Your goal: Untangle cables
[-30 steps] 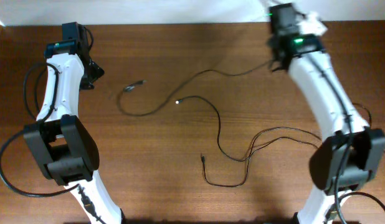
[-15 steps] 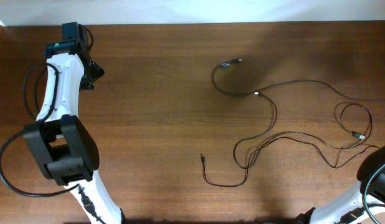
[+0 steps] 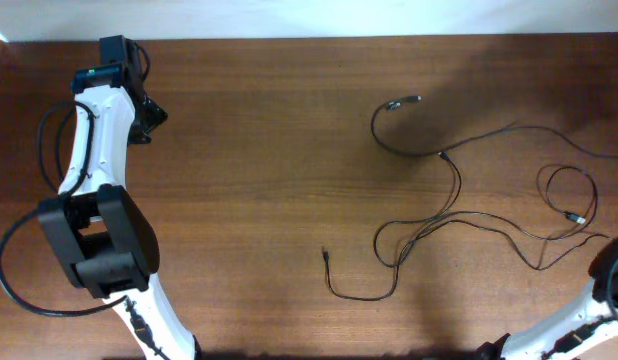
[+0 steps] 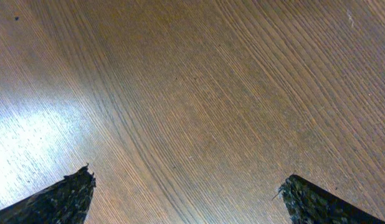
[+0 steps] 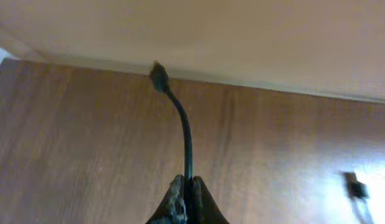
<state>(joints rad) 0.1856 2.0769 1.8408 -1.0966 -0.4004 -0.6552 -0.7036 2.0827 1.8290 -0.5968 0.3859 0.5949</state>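
While the right gripper [image 5: 187, 185] sits pinched fully together on one thin black rubbery cord [image 5: 187, 134], that cord curves up to a small dark plug [image 5: 158, 74], with brown wood-grain table [image 5: 68, 137] behind it and a pale wall [image 5: 242, 31] past the far edge. Left gripper [image 4: 189, 199] is spread wide, two rough black fingertips [image 4: 61, 196] at the frame corners, holding nothing, just glossy streaky wood under it. From above, the rest of the thin black cables [image 3: 457, 185] lie in loose loops and crossings on the right half of the table, well apart from the white-and-black left arm [image 3: 94, 130]. Two arms, two grippers; exact cord count can't be told, they overlap too much.
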